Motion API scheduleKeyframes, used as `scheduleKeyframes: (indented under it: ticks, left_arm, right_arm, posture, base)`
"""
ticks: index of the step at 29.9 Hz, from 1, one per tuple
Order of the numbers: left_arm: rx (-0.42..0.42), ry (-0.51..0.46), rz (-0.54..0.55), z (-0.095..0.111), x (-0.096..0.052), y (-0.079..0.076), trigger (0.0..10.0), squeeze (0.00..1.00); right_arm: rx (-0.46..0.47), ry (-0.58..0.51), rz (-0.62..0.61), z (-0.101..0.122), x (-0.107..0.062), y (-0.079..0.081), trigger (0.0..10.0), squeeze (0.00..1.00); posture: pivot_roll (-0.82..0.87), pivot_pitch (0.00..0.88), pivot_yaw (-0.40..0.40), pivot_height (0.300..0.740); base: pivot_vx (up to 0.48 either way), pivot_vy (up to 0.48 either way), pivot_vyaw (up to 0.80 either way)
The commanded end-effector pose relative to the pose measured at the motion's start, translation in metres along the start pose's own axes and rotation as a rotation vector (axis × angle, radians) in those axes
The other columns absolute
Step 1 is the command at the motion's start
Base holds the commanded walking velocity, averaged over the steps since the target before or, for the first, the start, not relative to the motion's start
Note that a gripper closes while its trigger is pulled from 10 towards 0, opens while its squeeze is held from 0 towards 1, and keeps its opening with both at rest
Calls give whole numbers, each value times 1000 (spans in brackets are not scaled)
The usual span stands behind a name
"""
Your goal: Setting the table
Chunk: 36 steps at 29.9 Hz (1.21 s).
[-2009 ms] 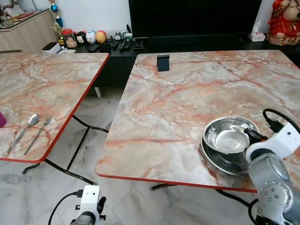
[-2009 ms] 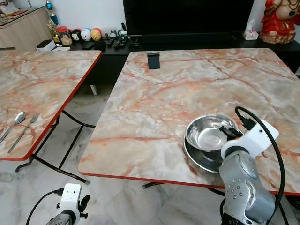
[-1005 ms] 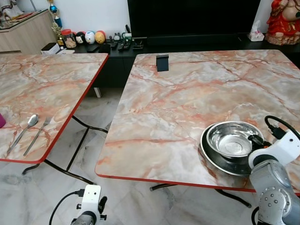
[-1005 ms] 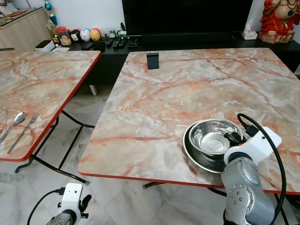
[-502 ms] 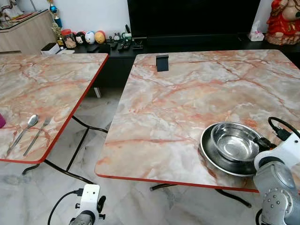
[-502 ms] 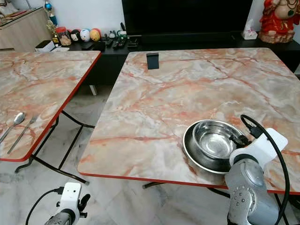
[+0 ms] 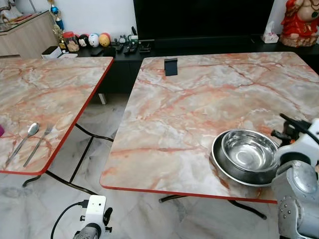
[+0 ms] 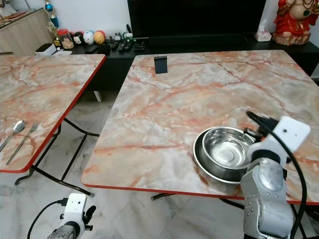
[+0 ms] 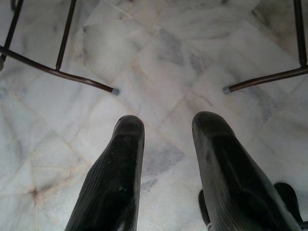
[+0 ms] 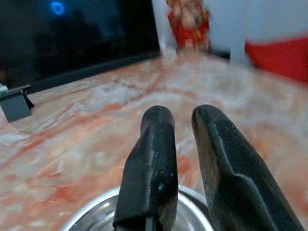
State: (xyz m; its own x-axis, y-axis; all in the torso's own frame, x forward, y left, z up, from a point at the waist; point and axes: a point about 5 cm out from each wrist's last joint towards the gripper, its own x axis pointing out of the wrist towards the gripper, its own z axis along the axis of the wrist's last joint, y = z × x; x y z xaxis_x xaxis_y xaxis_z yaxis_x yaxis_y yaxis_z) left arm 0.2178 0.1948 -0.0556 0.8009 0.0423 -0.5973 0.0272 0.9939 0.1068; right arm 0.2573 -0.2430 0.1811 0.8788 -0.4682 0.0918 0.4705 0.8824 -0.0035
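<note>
**Colours and patterns**

Both tables (image 7: 199, 99) (image 7: 45, 89) carry a marble pattern: grey-white ground with orange-pink veining, edged by a thin red rim. The floor (image 7: 94, 154) is pale grey-white marble tile with faint darker veins. Bowl (image 7: 249, 153) and plate (image 7: 227, 172) are shiny silver steel. Spoon (image 7: 22, 142) and fork (image 7: 37, 144) are silver. The right gripper (image 10: 180, 159) and left gripper (image 9: 166, 168) have black fingers; the arms are silver with white housings. The stand (image 7: 171, 66) on the table is black. The cabinet (image 7: 30, 32) is light wood. The figurine (image 8: 293, 20) is red.
</note>
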Motion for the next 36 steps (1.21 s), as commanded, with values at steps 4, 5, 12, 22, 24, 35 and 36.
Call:
scheduleKeyframes:
  ticks: [4,5,12,22,24,35,36]
  left_arm:
    - [6,20,20,-4,-1,7,10000,0]
    - [6,21,21,-4,-2,7,10000,0]
    - [1,22,22,-5,-2,7,10000,0]
    - [-22,45,53,-12,-5,11,10000,0]
    - [-43,62,72,-17,-7,14,10000,0]
    - [-81,104,119,-27,-12,21,10000,0]
    - [-79,106,119,-27,-12,22,10000,0]
  right_arm:
    - [-212,-79,-168,8,-7,-27,10000,0]
    - [-213,-76,-199,6,-9,-33,10000,0]
    - [-203,-93,-154,2,-9,-28,10000,0]
    - [-102,-140,147,7,-2,26,10000,0]
    - [-97,-147,210,7,-1,35,10000,0]
    - [-55,-160,341,8,7,54,10000,0]
    - [-45,-160,344,8,6,55,10000,0]
  posture:
    - [-179,0,89,740]
    - [-191,0,88,740]
    - [-194,0,89,740]
    - [-180,0,86,740]
    - [-174,0,85,740]
    - [-155,0,81,740]
    - [-155,0,81,740]
  base:
    - [0,0,0]
    - [0,0,0]
    - [0,0,0]
    - [0,0,0]
    - [0,0,0]
    - [0,0,361]
    - [0,0,0]
